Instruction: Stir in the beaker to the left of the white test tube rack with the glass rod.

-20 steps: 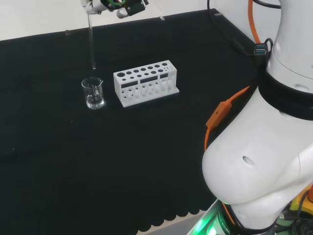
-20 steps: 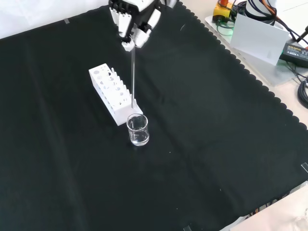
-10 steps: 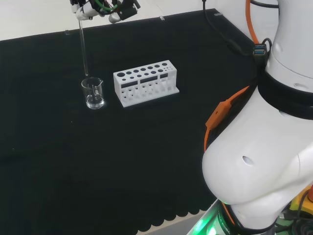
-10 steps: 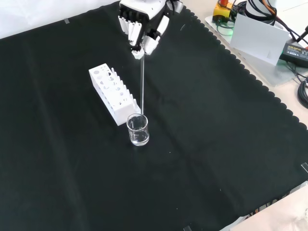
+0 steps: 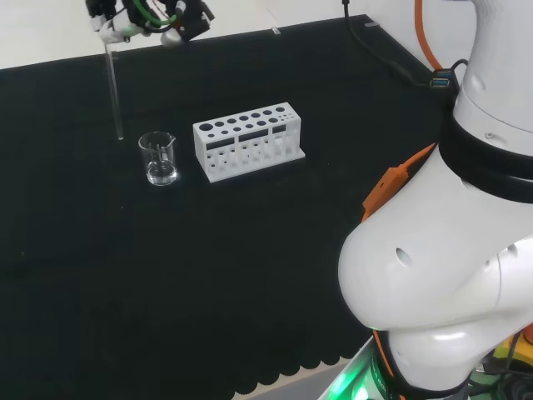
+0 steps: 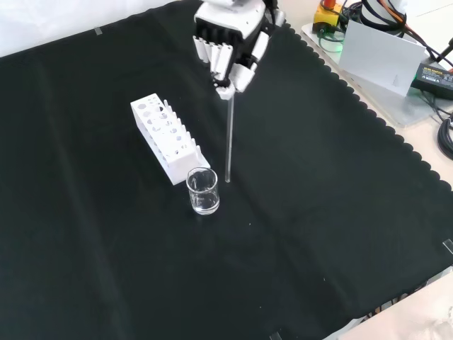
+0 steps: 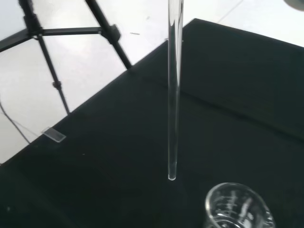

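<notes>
The hand (image 6: 232, 42) is shut on a clear glass rod (image 6: 228, 138) that hangs straight down from its curled fingers. In the head view the hand (image 5: 141, 18) is at the top left, with the rod (image 5: 115, 96) reaching down to the left of the small clear beaker (image 5: 158, 158). In the front view the rod's tip ends just right of the beaker (image 6: 203, 190), at about rim height, outside it. The wrist view shows the rod (image 7: 174, 90) close beside the beaker's rim (image 7: 239, 208). The white test tube rack (image 5: 248, 140) stands right of the beaker in the head view.
The arm's big white links (image 5: 450, 275) stand at the head view's right. The black cloth's scalloped edge (image 6: 354, 99) and loose gear lie at the front view's right. A black tripod (image 7: 61, 38) stands on the floor beyond the bench in the wrist view.
The hand has carried the rod leftwards in the head view, rightwards in the front view, from above the rack side of the beaker past it to its other side. Beaker and rack have not moved.
</notes>
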You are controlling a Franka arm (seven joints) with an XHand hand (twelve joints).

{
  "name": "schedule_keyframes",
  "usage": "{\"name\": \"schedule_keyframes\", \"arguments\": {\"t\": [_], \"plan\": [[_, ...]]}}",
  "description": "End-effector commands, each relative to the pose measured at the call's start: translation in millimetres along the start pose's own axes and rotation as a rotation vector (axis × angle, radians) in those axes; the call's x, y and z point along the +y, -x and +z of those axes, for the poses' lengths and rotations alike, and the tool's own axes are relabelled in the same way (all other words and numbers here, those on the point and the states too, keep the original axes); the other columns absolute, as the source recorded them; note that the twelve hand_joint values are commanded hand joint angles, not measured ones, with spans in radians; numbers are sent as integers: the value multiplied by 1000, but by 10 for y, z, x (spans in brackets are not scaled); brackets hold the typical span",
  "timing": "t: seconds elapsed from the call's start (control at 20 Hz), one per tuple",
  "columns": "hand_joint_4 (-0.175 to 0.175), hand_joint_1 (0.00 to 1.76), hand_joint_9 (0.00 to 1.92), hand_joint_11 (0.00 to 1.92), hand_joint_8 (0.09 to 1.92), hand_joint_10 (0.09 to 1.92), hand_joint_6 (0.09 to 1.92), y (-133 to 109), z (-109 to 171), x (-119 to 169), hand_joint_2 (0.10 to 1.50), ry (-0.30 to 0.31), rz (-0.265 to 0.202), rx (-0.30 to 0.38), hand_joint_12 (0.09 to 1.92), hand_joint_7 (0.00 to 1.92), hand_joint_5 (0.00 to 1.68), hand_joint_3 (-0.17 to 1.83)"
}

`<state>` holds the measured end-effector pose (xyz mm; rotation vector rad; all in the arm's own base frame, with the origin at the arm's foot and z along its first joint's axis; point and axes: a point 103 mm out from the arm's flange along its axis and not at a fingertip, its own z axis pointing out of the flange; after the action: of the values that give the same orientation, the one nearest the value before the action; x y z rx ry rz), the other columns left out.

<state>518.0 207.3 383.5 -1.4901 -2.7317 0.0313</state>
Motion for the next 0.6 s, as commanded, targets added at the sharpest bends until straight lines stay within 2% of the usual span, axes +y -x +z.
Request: {"name": "schedule_keyframes", "arguments": {"t": [0.05,0.3,0.6], "plan": [[-175,1184,1737,1682,744,580,893,799,66,-66,1151,-3,119,24,908,1547,1083,-175],[-175,1184,1738,1682,743,579,893,921,22,-120,1151,12,129,22,908,1548,1083,-175],[-175,1184,1739,1682,742,579,892,932,46,-109,1151,34,140,31,909,1549,1083,-175]]}}
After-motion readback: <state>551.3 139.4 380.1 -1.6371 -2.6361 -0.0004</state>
